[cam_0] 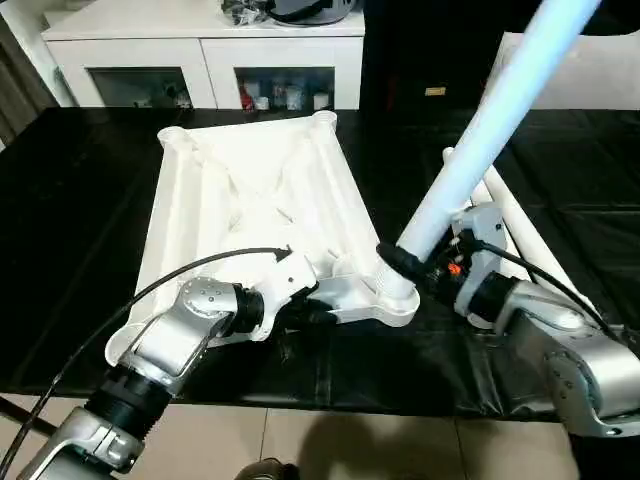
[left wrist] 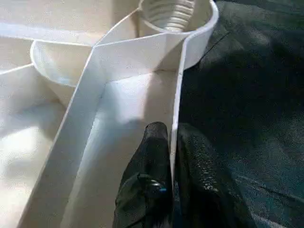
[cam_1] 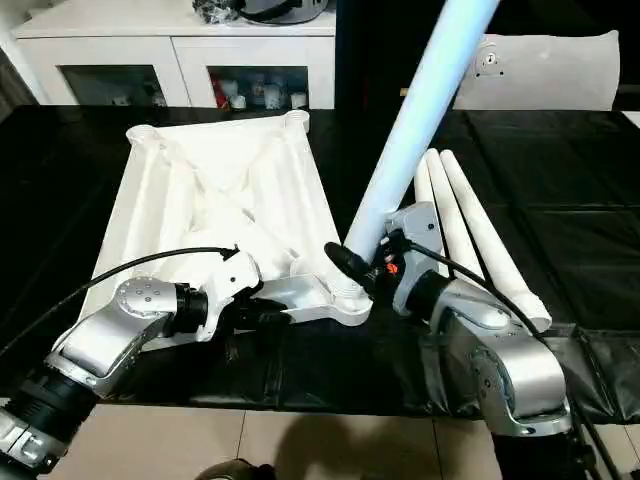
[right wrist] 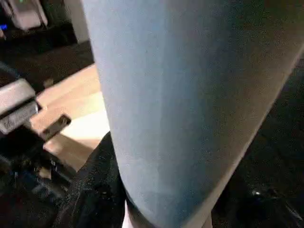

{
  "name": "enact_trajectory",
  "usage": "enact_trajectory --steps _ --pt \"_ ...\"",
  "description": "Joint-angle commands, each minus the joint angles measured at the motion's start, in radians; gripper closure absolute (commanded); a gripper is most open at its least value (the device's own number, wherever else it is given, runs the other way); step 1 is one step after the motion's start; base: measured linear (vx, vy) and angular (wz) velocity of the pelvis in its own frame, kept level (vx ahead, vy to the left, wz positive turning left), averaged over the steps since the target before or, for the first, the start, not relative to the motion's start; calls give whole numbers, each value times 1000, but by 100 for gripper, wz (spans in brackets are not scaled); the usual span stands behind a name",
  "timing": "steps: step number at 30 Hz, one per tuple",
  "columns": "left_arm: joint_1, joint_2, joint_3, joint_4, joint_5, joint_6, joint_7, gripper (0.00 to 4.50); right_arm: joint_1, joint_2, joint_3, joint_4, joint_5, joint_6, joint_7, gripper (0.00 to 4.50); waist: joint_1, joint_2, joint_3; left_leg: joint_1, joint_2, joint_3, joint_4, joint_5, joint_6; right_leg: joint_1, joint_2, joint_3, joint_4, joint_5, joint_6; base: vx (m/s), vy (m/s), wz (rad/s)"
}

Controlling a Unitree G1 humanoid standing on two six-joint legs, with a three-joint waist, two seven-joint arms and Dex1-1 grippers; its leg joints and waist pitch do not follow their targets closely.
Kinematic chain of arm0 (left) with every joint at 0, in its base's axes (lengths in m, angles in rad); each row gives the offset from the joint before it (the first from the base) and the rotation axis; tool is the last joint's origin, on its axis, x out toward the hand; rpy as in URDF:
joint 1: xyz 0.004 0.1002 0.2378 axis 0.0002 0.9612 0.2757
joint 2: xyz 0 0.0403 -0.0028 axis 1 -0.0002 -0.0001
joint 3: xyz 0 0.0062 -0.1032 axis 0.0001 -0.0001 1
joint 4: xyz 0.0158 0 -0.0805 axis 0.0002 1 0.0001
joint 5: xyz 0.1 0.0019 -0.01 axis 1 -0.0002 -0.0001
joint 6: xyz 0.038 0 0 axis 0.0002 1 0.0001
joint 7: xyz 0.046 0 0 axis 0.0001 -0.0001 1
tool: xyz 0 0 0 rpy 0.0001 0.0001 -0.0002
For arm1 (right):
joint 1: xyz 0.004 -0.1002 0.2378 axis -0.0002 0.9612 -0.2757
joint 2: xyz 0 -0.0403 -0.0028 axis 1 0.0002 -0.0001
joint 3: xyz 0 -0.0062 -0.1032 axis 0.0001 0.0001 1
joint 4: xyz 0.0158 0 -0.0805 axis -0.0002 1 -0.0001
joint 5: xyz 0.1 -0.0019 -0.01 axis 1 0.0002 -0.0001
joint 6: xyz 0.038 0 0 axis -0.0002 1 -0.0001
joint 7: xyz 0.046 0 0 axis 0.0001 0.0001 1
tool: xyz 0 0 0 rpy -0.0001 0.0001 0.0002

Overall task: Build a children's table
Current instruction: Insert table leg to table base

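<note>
White leg (cam_0: 480,140) stands tilted in table top's (cam_0: 250,190) near corner socket (cam_0: 392,292), right gripper (cam_0: 405,262) clamped on it, left gripper (left wrist: 172,156) pinching top's rim w/ fingers pressed together.

Both eye views look forward and down from head height over the silver forearms, sharing the upturned table top (cam_0: 250,200), the raised leg (cam_1: 410,130) at 2 o'clock and the black surface (cam_0: 70,200). The left wrist view sits close over a corner socket (left wrist: 173,12); the right wrist view presses against that leg
</note>
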Motion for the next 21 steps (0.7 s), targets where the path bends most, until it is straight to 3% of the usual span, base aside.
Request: enact_trajectory --steps 1,2,6,7,8,9,10,11,12,13,14,15,16,21 --pt "-5 15 -8 11 18 -7 -6 443 -13 -3 15 12 -18 -29 11 261 3 -6 -64 33 116 -62 -88 -329 -51 19 -113 57 -85 -188 -208 0 0 0" --pt "-3 21 -14 10 29 -28 -16 448 -23 -12 27 30 -23 -16 23 261 1 -12 -65 33 115 -59 -86 -310 -38 20 -113 58 -86 -170 -216 0 0 0" --pt "13 36 -28 6 57 -82 -25 450 -42 -19 43 67 -23 12 45 261 4 -8 -65 31 116 -58 -81 -275 -14 24 -114 57 -85 -153 -224 0 0 0" --pt "23 35 -21 6 59 -103 -17 450 -49 -16 44 76 -22 11 47 261 2 -16 -65 30 116 -57 -82 -272 -9 24 -112 57 -84 -152 -224 0 0 0" --pt "30 33 -14 7 61 -122 -12 450 -53 -14 46 83 -22 7 48 261 4 -10 -66 30 118 -57 -80 -264 -5 24 -115 57 -84 -152 -226 0 0 0" --pt "30 33 -14 7 61 -122 -12 450 -53 -14 46 83 -22 7 48 261 4 -10 -66 30 118 -57 -80 -264 -5 24 -115 57 -84 -152 -226 0 0 0" --pt "35 44 -16 9 69 -141 -23 450 -65 -13 50 102 -29 -8 54 261 2 -23 -66 31 119 -55 -82 -259 -2 24 -112 55 -83 -147 -226 0 0 0" --pt "36 53 -11 12 57 -140 -50 450 -75 -12 51 116 -34 -19 59 261 4 -16 -66 30 117 -56 -81 -255 -1 24 -114 55 -81 -151 -228 0 0 0" --pt "34 54 -3 16 43 -133 -64 450 -79 -11 51 123 -36 -25 61 261 2 -22 -66 31 116 -55 -80 -254 -1 22 -114 54 -80 -165 -230 0 0 0" --pt "31 54 6 21 29 -126 -76 450 -83 -11 53 129 -38 -31 65 261 3 -19 -64 33 115 -52 -80 -265 -7 17 -112 55 -83 -187 -229 0 0 0" --pt "26 52 15 28 16 -124 -85 450 -88 -14 57 135 -40 -37 74 261 2 -29 -64 34 116 -50 -79 -268 -8 17 -112 55 -83 -194 -229 0 0 0" --pt "22 50 23 35 8 -126 -93 450 -93 -18 62 141 -41 -42 82 261 4 -25 -64 34 116 -53 -80 -267 -9 18 -114 55 -82 -197 -229 0 0 0" --pt "16 50 30 46 3 -134 -100 450 -94 -25 71 141 -40 -41 99 261 3 -33 -64 34 117 -51 -81 -264 -8 17 -112 55 -83 -199 -226 0 0 0" --pt "-5 58 43 101 12 -176 -117 450 -94 -46 105 134 -25 -13 159 261 6 -36 -61 32 116 -50 -79 -263 1 18 -118 58 -87 -227 -215 0 0 0"
